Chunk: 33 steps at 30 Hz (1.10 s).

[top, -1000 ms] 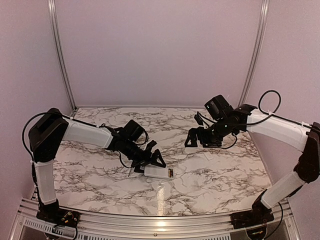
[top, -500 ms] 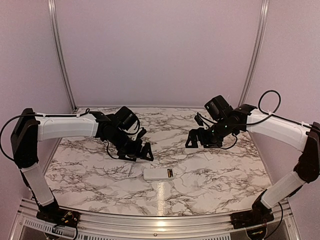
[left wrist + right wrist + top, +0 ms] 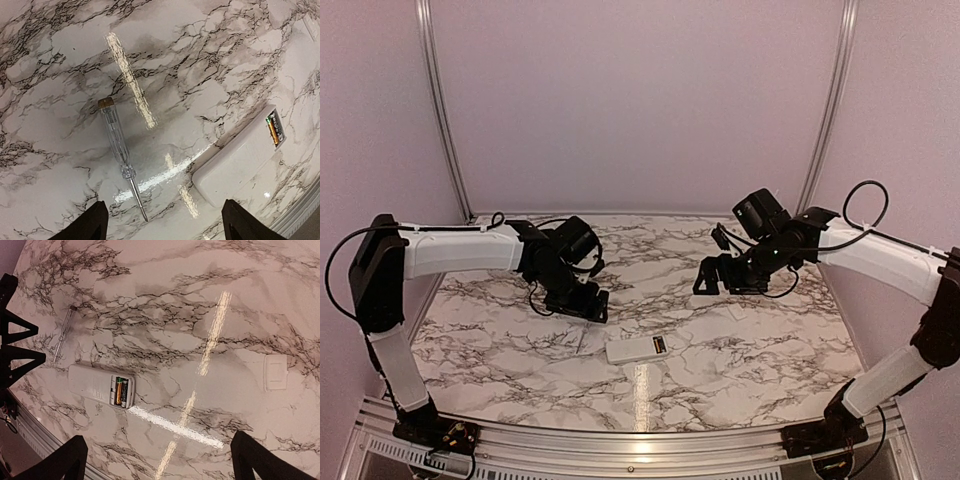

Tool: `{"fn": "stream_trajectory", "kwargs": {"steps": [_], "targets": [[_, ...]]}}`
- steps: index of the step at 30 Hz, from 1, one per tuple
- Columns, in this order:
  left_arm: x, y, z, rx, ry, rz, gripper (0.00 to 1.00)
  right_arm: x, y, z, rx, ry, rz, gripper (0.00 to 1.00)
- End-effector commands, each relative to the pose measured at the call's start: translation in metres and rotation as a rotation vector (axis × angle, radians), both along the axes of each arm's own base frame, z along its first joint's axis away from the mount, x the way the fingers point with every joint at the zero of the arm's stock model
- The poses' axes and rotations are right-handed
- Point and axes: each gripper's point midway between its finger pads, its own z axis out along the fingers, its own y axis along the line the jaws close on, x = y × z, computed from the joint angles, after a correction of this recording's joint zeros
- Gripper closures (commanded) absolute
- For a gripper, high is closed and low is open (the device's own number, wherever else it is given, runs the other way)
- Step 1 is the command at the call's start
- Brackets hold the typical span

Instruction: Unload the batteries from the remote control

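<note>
The left gripper (image 3: 590, 304) is held above the table (image 3: 500, 350) with its fingers (image 3: 95, 222) spread wide and nothing between them. In its wrist view a clear-handled screwdriver (image 3: 116, 140) lies flat on the marble below, its thin metal tip pointing toward the gripper. The remote (image 3: 240, 160) lies just beside it, toward the right finger. The right gripper (image 3: 708, 283) also hangs clear of the surface, its fingers (image 3: 62, 462) wide apart and holding nothing, well away from the remote across the middle of the table. The remote lies flat near the front centre of the table, back face up, touched by neither gripper. Its battery recess is uncovered at the end nearer the right arm. The batteries (image 3: 120, 391) sit side by side in that recess, one golden-orange and the other dark. A small flat white piece (image 3: 275, 372) lies on the marble well apart from the remote, on the right arm's side, near the spot below the right gripper.
</note>
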Motion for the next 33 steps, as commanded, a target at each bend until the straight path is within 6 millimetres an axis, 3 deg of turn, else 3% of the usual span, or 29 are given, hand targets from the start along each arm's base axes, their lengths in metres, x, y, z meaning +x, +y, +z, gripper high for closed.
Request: {"fn": "stream_trajectory", "kwargs": {"steps": [1,11,20,33], "targets": [[0.006,0.011,-0.022,0.113,-0.001,-0.026,0.22,0.008,0.002,0.022,0.020,-0.047,0.003,0.02],[0.016,0.005,-0.048,0.168,0.017,-0.053,0.40,0.019,0.016,0.025,0.048,-0.040,0.020,0.02],[0.012,0.025,-0.065,0.261,0.028,-0.020,0.50,0.024,0.021,0.016,0.035,-0.029,0.033,0.02],[0.005,0.025,-0.084,0.274,0.083,-0.029,0.71,0.036,0.032,0.008,0.030,-0.019,0.062,0.03]]}}
